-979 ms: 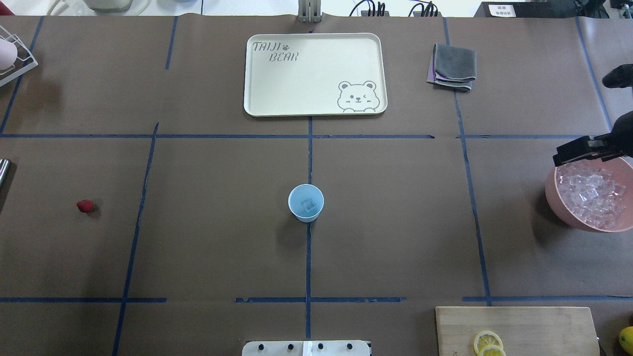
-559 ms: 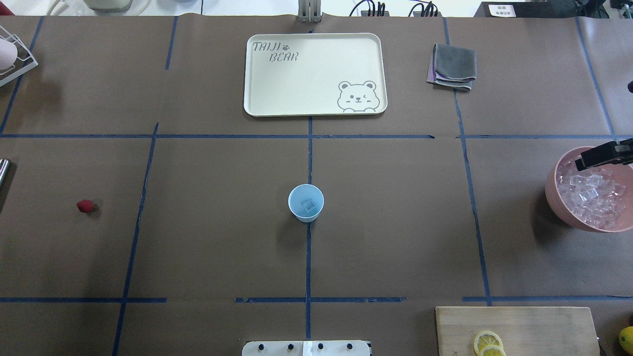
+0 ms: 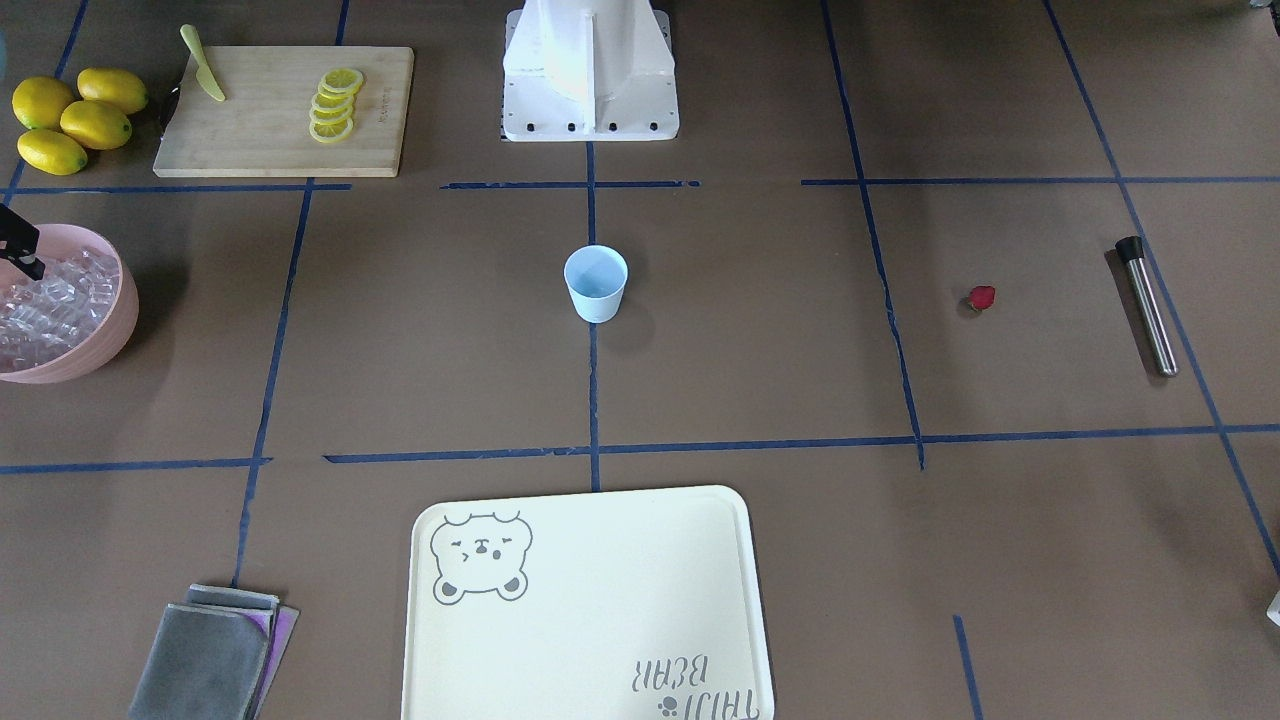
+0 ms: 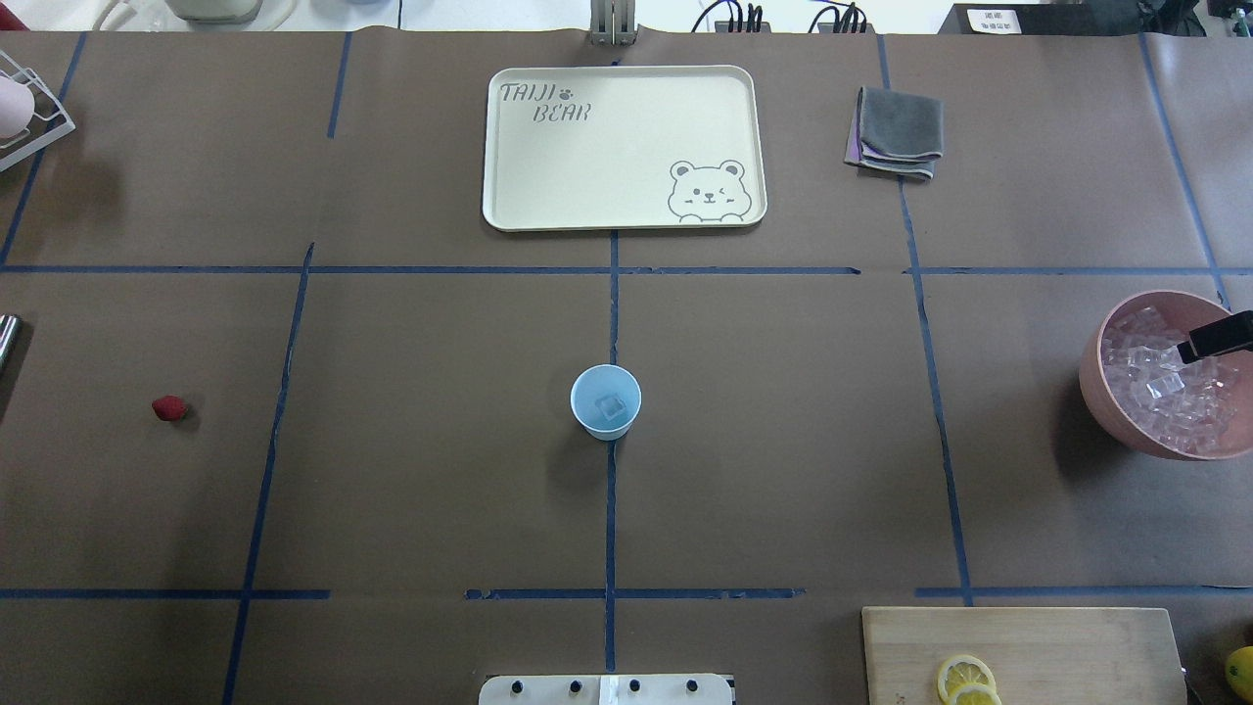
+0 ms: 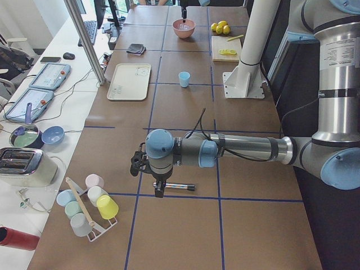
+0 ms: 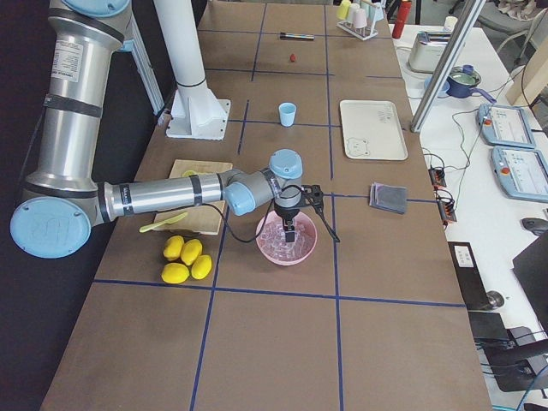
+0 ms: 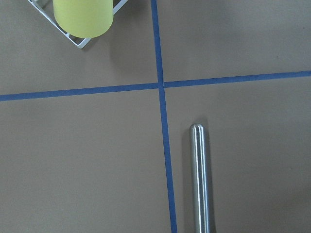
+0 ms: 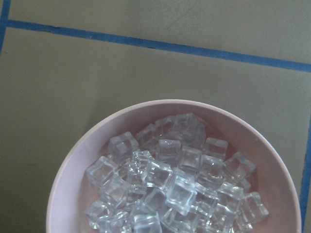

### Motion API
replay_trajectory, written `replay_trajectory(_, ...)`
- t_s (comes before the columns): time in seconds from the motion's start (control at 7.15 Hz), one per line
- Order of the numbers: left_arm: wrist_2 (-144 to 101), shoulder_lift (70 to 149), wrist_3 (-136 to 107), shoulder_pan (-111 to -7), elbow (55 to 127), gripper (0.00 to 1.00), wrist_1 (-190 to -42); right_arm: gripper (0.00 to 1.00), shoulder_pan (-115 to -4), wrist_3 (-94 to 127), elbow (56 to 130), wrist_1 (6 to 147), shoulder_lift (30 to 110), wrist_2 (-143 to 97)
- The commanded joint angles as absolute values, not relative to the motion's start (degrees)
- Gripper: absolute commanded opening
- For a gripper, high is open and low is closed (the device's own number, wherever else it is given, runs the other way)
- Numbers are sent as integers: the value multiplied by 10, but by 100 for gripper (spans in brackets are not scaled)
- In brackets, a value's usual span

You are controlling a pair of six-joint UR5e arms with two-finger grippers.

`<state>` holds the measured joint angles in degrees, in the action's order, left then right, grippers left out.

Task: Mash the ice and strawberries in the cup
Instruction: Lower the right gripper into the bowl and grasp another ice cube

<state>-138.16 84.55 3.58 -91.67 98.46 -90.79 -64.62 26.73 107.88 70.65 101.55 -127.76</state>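
Hovering over bowl point(image 4: 1090, 380) of ice point(image 4: 1165, 392), right end effector point(image 4: 1217, 339) empty; risk: slick cube slipping, missing cup point(image 4: 606, 401).

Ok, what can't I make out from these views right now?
Right claw: cut by the overhead view's edge, small in the right side view; open or shut unclear.
Left claw: only in the left side view; grip unclear.
Metal rod: lower end cut off in the left wrist view.
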Motion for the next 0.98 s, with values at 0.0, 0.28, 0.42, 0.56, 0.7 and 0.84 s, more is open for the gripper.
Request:
replay_trajectory(0.0, -1382, 846, 36, -917, 984, 100, -908, 98, -614, 268, 1078, 706, 1015, -1274)
replay_trajectory(0.28, -1382, 846, 36, -917, 984, 100, -909, 91, -608, 267, 1075, 707, 1015, -1273)
replay_trajectory(0.42, -1382, 846, 36, -917, 984, 100, -909, 91, -601, 267, 1067, 707, 1014, -1273)
replay_trajectory(0.56, -1382, 846, 36, -917, 984, 100, -909, 90, -597, 267, 1067, 707, 1012, -1269)
replay_trajectory(0.7, -1382, 846, 36, -917, 984, 100, -909, 83, -592, 267, 1067, 707, 1012, -1263)
replay_trajectory(0.84, -1382, 846, 36, -917, 984, 100, -908, 79, -592, 266, 1067, 707, 1012, -1262)
